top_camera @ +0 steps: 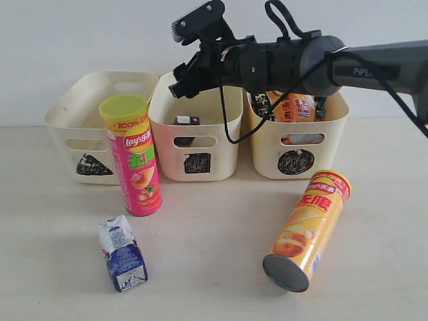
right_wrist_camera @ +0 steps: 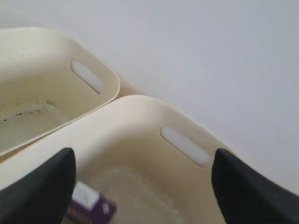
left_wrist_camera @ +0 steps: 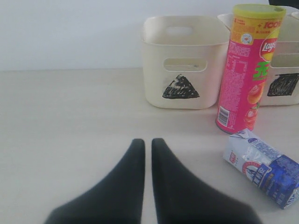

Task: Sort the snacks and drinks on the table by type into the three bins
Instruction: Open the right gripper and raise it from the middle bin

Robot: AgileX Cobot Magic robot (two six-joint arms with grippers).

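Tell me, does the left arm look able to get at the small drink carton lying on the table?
Probably yes. In the left wrist view only bare table lies between the left gripper and the drink carton. The pink chip tube stands just behind it, so a careful approach is wise.

three cream bins (top_camera: 167, 160), two chip tubes, pink one (top_camera: 137, 167) and orange one (top_camera: 306, 231), one drink carton (top_camera: 122, 254) on the table (top_camera: 214, 221), another carton (top_camera: 186, 121) in a bin (noodle packets (top_camera: 294, 107) too bunched to count)
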